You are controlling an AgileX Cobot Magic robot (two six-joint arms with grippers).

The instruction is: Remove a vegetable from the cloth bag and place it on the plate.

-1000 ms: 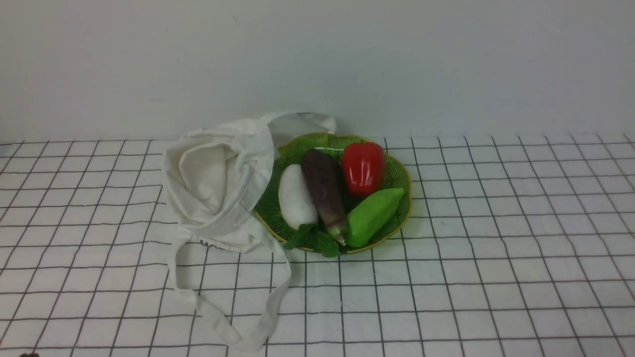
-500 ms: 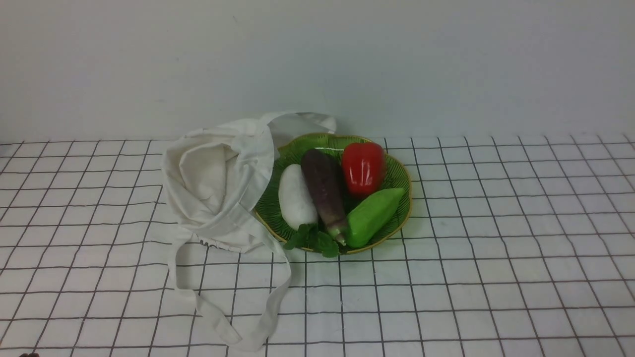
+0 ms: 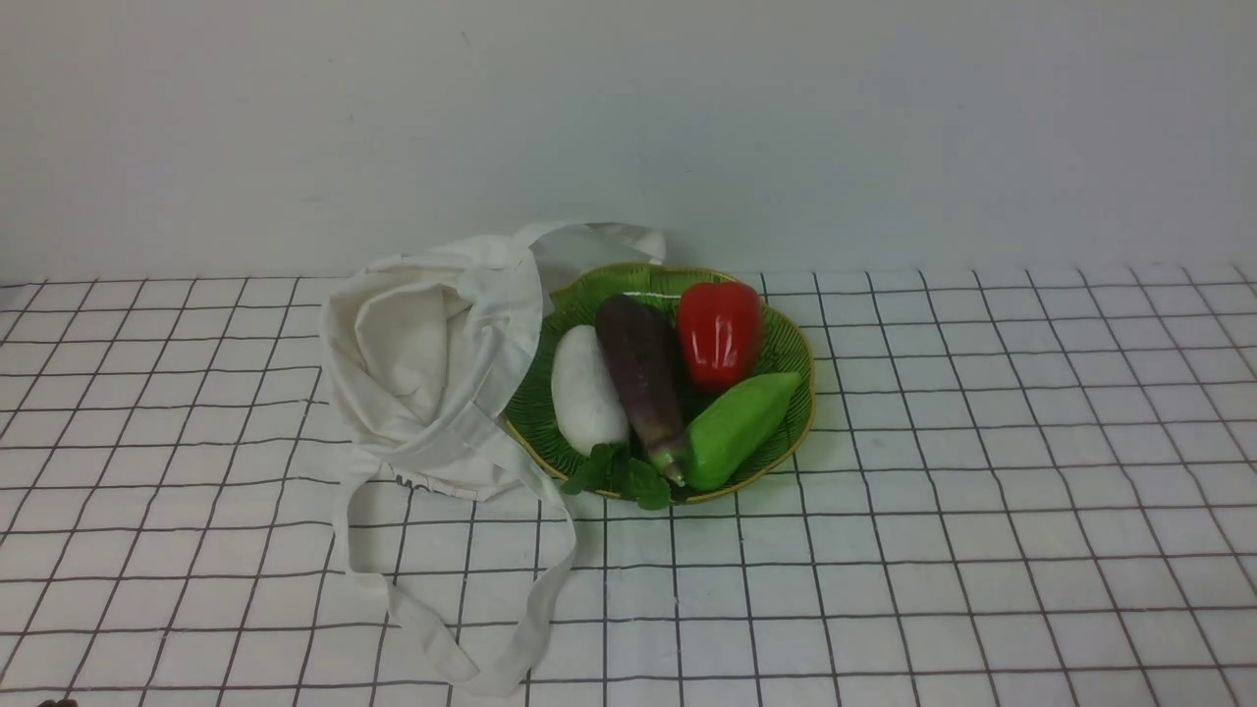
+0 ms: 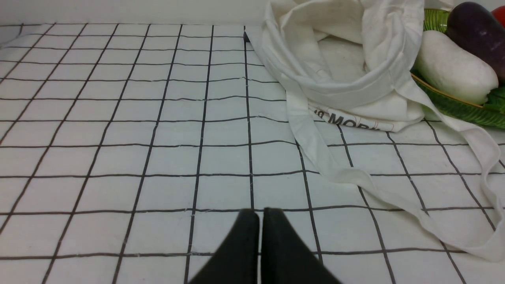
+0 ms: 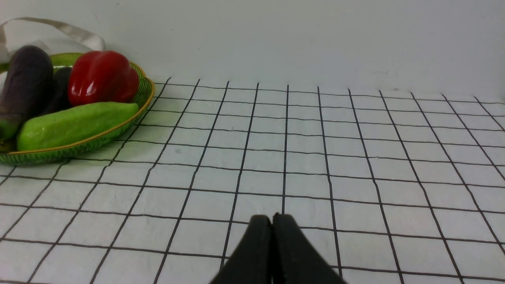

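Front view: gridded worktop widest of all, then slumped cloth bag lying open (mouth upward), touching green plate on its right. On plate, side by side: purple eggplant, white radish, green cucumber, red pepper. Left hand and right hand both pinched closed, holding nothing, above bare worktop.

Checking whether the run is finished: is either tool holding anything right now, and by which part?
Nothing is held. The left tool and right tool are both shut on nothing, above bare tablecloth.
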